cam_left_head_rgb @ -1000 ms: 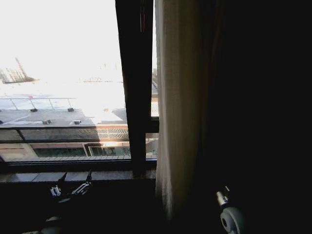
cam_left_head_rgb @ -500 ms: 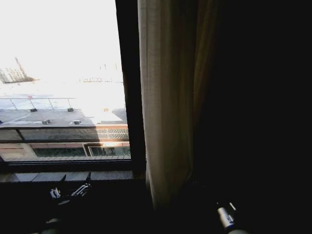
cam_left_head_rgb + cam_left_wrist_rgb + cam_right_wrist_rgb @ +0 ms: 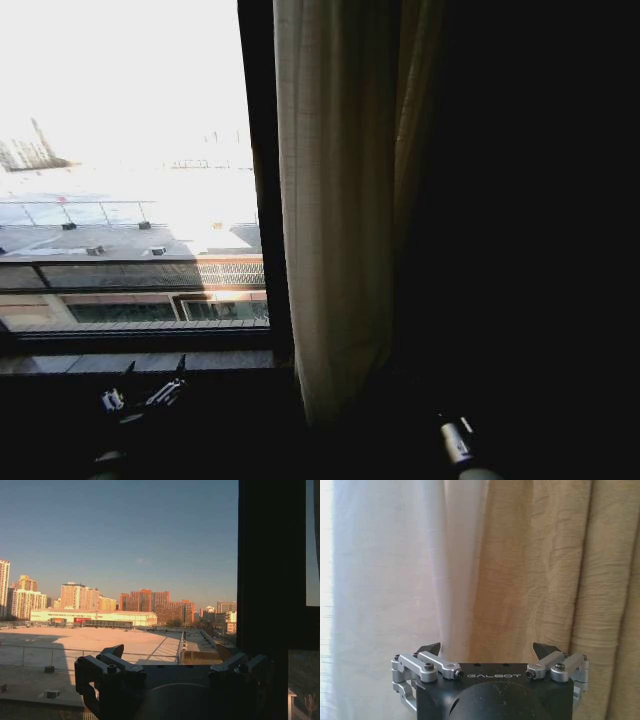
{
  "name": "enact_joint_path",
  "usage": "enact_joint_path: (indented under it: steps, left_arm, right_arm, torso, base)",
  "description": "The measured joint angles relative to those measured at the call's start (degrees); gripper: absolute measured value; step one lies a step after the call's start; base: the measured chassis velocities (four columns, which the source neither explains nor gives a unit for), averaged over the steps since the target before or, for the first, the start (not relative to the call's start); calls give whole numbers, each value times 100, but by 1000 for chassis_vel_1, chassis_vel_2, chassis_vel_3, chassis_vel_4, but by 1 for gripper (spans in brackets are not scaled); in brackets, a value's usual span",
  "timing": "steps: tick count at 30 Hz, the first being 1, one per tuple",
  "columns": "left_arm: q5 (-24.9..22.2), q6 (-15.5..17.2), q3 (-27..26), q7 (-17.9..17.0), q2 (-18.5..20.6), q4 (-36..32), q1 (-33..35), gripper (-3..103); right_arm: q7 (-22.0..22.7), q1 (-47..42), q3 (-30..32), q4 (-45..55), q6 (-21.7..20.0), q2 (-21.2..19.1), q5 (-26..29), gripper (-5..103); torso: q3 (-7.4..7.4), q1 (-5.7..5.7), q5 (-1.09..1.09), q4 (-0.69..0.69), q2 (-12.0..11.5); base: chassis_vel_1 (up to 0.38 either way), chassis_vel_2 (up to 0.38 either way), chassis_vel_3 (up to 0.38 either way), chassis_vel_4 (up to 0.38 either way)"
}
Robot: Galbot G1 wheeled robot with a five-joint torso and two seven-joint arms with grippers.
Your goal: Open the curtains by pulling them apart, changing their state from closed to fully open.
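**Curtain bunched right of the frame bar, both grippers low and holding nothing**

Room side is dark; the sill runs along the bottom of the glass in head view. Left pane is uncovered: bright sky, flat rooftops with railings, a low building facade below. Left wrist view looks straight out over a pale roof deck to a row of apartment blocks under blue sky, with the black window frame bar standing close beside the gripper.

The curtains hang as one gathered panel just right of the vertical frame bar, overlapping its edge, with the hem ending above the dark floor area. Sheer off-white fabric, long vertical pleats, fine weave; folds farther from the glass read tan and sit in shadow.

Left gripper: low by the sill, jaws wide, nothing between them. Right gripper: low at the curtain's foot, facing the pleats, jaws wide, not touching fabric.
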Motion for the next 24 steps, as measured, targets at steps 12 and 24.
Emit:
enact_joint_path:
  steps: [12,24]
  left_arm:
    - [8,-7,-16,0,-5,32,-37,100]
    - [4,-7,-14,-3,68,129,-65,100]
  right_arm:
    - [-2,88,10,-79,2,-3,57,100]
    - [5,185,6,-133,74,51,164,100]
  torso:
    - [0,0,-2,-1,0]
    - [-1,1,-5,-1,0]
  base:
    - [242,225,-241,-244]
    - [265,279,-267,-285]
